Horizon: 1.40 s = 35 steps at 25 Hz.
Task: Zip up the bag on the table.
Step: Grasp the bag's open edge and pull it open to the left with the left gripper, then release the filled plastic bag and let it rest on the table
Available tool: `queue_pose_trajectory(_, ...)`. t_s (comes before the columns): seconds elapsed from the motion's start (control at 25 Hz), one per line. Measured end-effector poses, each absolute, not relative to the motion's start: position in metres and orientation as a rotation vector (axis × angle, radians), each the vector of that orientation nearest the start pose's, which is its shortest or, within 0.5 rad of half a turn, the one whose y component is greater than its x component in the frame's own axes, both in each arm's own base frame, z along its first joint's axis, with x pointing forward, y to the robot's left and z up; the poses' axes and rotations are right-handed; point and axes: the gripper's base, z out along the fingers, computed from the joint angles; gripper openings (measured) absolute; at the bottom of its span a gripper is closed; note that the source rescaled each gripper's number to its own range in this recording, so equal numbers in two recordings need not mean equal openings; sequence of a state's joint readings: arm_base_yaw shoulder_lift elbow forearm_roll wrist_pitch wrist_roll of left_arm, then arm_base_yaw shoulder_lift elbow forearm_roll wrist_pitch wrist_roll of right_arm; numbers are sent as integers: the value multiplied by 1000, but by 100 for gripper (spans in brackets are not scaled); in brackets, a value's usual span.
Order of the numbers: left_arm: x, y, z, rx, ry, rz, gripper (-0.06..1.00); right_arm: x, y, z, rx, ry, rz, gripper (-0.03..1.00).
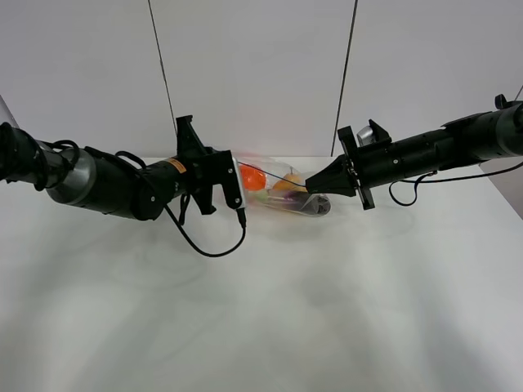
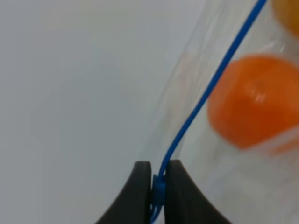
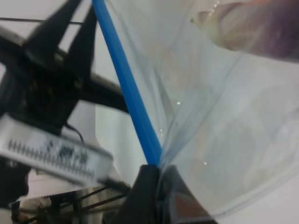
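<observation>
The left gripper (image 2: 158, 193) and the right gripper (image 3: 158, 186) were each closed tight on the blue zipper strip (image 2: 208, 93) of the bag (image 1: 279, 198), probably to hold it stretched straight between their fingers.

The right gripper (image 3: 159, 171) is pinched closed on the blue zipper strip (image 3: 126, 88) of the bag (image 3: 224, 121). From the gripper the strip runs straight and taut. Clear, crinkled plastic fans out on one side of the strip, with a pale and purple item (image 3: 243, 25) showing through. On the strip's other side is the other arm (image 3: 46, 88), a blurred black shape with a white labelled plate (image 3: 51, 156).
</observation>
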<state>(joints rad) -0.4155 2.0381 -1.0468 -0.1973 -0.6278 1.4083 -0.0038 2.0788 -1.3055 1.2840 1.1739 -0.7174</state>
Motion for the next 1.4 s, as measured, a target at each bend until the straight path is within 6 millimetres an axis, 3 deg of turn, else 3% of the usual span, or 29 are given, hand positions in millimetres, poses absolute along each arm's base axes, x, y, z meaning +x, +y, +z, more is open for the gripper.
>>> queue_pose_trajectory(0.48, 408, -102, 149, 1289, 1442, 798, 0, 390, 79, 168, 12, 2573, 1558, 0)
queue_pose_trajectory(0.8, 409, -100, 148, 1277, 1459, 783, 2, 390, 79, 169, 18, 2564, 1568, 0)
queue_pose_trajectory(0.88, 409, -97, 148, 1223, 1502, 757, 12, 388, 79, 168, -7, 2583, 1563, 0)
queue_pose_trajectory(1.04, 412, -86, 148, 1082, 1588, 699, 61, 387, 77, 167, -23, 2598, 1554, 0)
queue_pose_trajectory(1.12, 412, -82, 148, 1036, 1616, 674, 77, 387, 77, 167, -23, 2598, 1554, 0)
queue_pose_trajectory(1.28, 414, -61, 143, 972, 1723, 636, 86, 387, 77, 167, -26, 2600, 1552, 0)
queue_pose_trajectory(1.4, 415, -39, 139, 820, 1840, 581, 87, 387, 77, 167, -27, 2601, 1552, 0)
